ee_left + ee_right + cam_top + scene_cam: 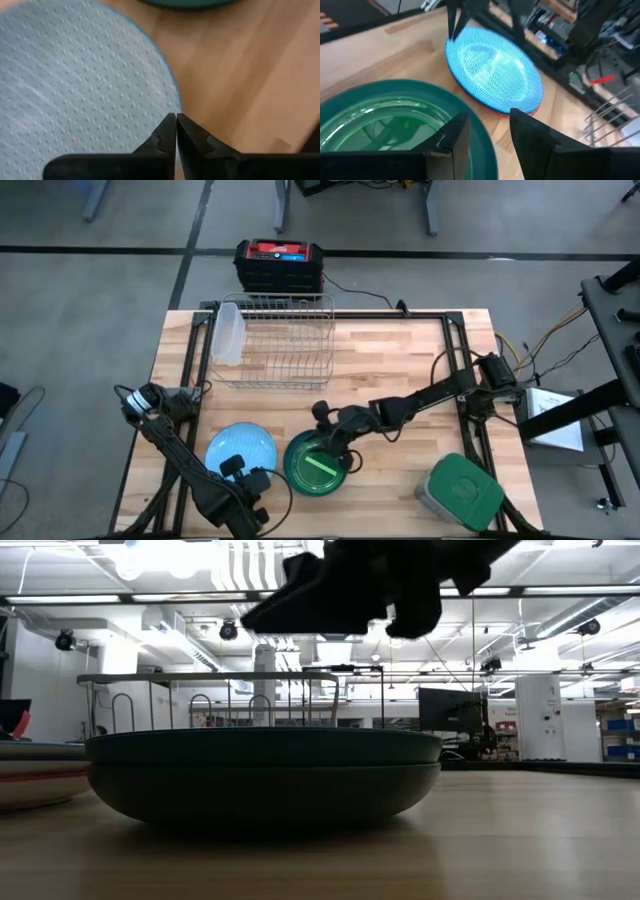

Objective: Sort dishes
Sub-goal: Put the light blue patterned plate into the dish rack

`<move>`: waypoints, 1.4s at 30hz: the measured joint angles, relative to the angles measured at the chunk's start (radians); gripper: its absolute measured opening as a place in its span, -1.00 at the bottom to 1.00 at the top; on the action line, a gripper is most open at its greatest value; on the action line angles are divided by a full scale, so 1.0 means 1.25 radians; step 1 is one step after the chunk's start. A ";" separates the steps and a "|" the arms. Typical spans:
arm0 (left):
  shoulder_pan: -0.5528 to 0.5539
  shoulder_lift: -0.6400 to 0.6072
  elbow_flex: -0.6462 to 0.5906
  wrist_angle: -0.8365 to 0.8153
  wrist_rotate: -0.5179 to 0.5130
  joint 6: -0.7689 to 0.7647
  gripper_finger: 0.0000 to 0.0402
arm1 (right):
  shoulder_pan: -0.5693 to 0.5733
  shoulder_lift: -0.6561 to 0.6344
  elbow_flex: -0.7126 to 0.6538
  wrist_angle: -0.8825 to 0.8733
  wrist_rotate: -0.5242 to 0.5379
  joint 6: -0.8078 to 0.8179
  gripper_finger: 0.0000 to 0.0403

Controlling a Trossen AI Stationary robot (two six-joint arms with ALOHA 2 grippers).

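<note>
Currently hovering: right gripper (322, 442) over the far rim of the green bowl (318, 465), fingers apart, nothing between them. In the right wrist view, fingertips (455, 131) straddling the near edge of the bowl (395, 125), rim just below the gap. Bowl low and round, no long axis; appears stacked, two dark rims showing in the low view. Lime-green streak inside, unclear what. Blue plate (241, 451) just beside the bowl toward the left arm, resting on something reddish. Left gripper (176, 131) pinched together, empty, at the plate's edge. Right arm clearly nearer the bowl; probable next step a straight drop onto the rim. Wire rack (275, 340) well apart, at the table's far side.
</note>
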 joint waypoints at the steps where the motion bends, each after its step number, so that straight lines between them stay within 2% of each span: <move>1: 0.000 0.000 0.011 -0.002 0.006 0.000 -0.94 | 0.000 0.009 0.010 -0.017 0.000 0.000 -0.32; 5: -0.008 -0.002 0.044 0.001 0.007 -0.006 -0.76 | 0.000 0.037 0.038 -0.042 -0.001 0.000 -0.27; 13: -0.021 0.052 0.032 -0.013 0.027 -0.023 -0.31 | 0.000 0.054 0.042 -0.042 -0.001 0.019 -0.18; 16: -0.021 0.056 0.032 -0.032 0.029 -0.018 -0.21 | 0.000 0.054 0.041 -0.049 -0.002 0.022 -0.18; 20: -0.021 0.063 0.031 -0.065 0.031 -0.023 -0.18 | 0.000 0.054 0.041 -0.049 -0.002 0.022 -0.19; 33: -0.021 0.109 0.030 -0.063 0.044 0.019 -0.27 | 0.000 0.054 0.041 -0.051 -0.002 0.022 -0.16; 36: -0.021 0.116 0.030 -0.061 0.043 0.042 -0.48 | 0.000 0.054 0.041 -0.051 -0.002 0.022 -0.16; 39: -0.022 0.116 0.032 -0.067 0.027 0.057 -0.82 | 0.000 0.054 0.041 -0.051 -0.002 0.022 -0.18; 42: -0.021 0.111 0.033 -0.068 0.024 0.054 -0.92 | 0.000 0.054 0.041 -0.051 -0.003 0.021 -0.19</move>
